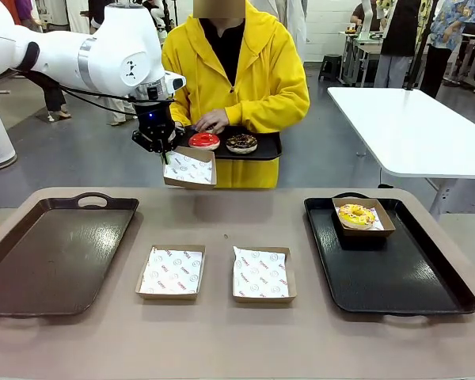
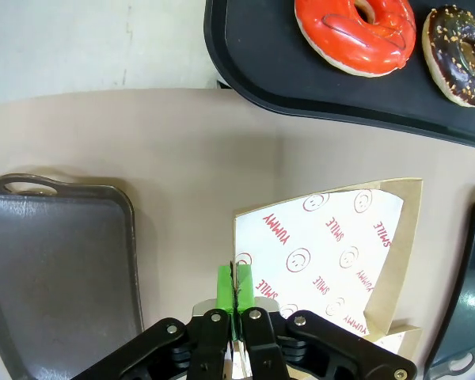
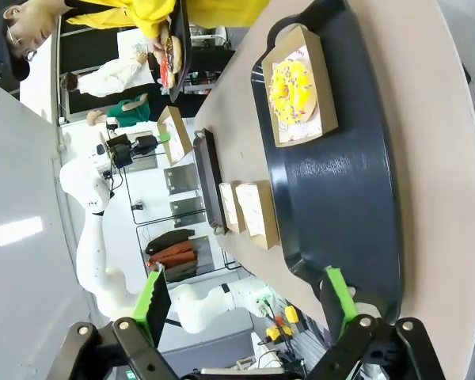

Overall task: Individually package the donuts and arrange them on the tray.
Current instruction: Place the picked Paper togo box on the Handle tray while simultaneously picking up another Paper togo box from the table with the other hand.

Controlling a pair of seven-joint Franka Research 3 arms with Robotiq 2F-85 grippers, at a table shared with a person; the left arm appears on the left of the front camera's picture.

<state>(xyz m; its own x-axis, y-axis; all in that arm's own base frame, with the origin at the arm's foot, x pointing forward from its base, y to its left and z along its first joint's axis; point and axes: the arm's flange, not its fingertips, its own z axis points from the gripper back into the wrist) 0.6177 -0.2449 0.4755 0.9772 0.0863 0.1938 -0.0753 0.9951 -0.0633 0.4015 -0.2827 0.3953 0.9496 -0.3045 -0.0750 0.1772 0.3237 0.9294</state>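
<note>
My left gripper is shut on the edge of a paper-lined cardboard box and holds it in the air, just below the small black tray in the person's hands. That tray carries a glossy red donut and a dark sprinkled donut. From the left wrist, the gripper pinches the box, with the red donut and sprinkled donut beyond. A yellow donut sits boxed on the black table tray at right. My right gripper is open off to the side of that tray.
A brown tray lies bare at the table's left. Two empty paper-lined boxes sit side by side near the front middle. The person in yellow stands at the far edge. A white table is behind at right.
</note>
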